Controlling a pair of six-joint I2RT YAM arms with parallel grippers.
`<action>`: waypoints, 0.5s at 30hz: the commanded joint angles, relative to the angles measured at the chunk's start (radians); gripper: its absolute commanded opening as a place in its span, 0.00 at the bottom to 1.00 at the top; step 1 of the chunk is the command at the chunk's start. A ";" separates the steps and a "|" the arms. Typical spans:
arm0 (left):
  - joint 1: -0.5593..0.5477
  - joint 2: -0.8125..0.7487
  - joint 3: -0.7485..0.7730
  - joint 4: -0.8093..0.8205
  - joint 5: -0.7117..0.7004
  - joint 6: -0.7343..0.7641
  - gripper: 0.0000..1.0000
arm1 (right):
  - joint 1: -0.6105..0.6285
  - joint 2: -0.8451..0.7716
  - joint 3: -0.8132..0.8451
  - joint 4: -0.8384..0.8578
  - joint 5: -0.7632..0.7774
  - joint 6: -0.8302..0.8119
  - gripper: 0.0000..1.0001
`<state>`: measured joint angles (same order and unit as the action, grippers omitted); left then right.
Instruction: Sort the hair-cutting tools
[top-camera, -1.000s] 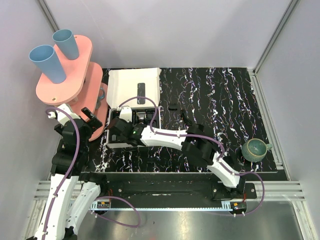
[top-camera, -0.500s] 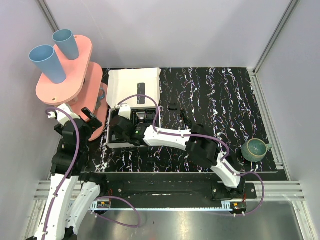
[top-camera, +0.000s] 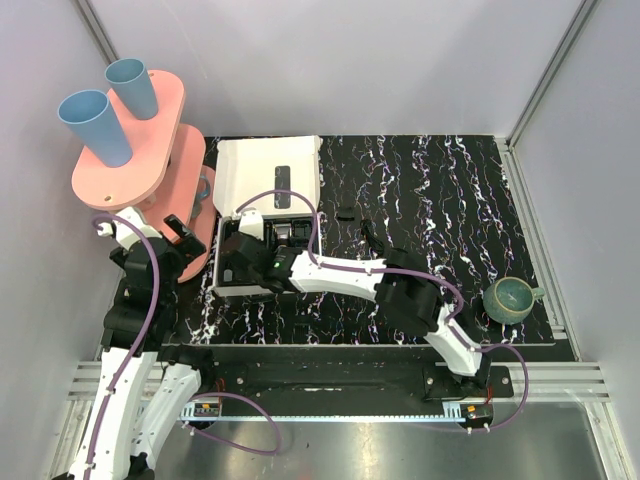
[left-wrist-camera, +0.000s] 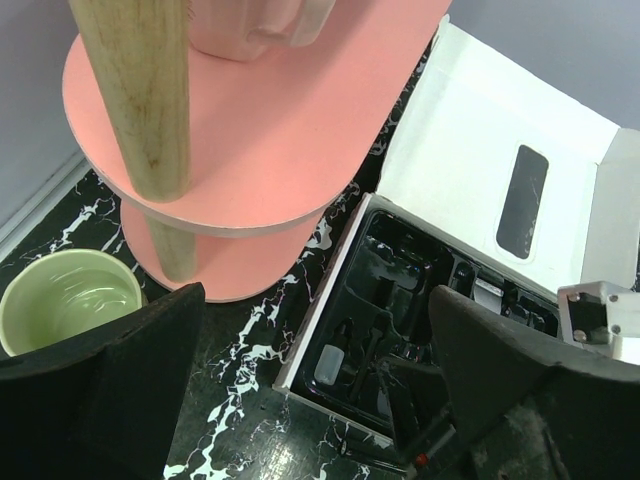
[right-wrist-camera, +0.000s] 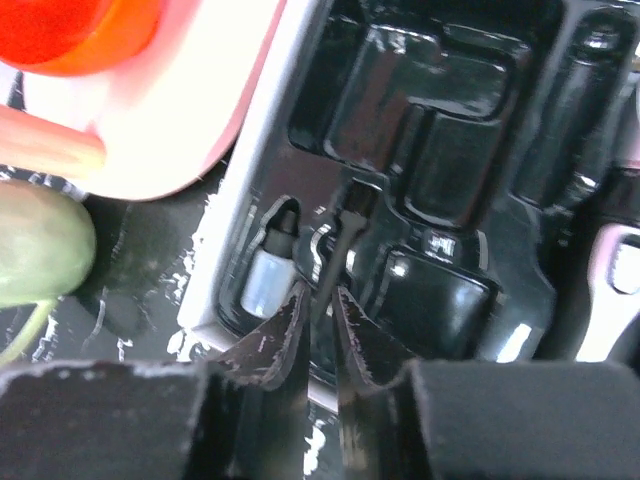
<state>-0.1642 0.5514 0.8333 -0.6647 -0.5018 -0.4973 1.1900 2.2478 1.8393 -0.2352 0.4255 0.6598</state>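
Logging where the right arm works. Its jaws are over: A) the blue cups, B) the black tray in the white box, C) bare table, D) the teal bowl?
B: the right wrist view looks straight down past the right jaws into the black tray of the white box; the teal bowl sits well apart.

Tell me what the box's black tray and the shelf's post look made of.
The tray looks like glossy moulded plastic: sharp highlights on formed pockets. The post is probably bare wood: matt tan with faint grain.
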 joint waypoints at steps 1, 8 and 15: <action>0.003 0.013 0.020 0.040 0.064 0.025 0.99 | -0.026 -0.204 -0.067 -0.070 0.012 -0.089 0.33; 0.005 0.030 0.015 0.077 0.164 0.055 0.99 | -0.087 -0.531 -0.336 -0.260 -0.105 -0.157 0.60; 0.005 0.059 0.012 0.103 0.284 0.091 0.99 | -0.090 -0.640 -0.463 -0.533 -0.193 -0.068 0.77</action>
<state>-0.1642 0.5949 0.8333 -0.6289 -0.3119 -0.4442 1.0901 1.6047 1.4578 -0.5705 0.3363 0.5404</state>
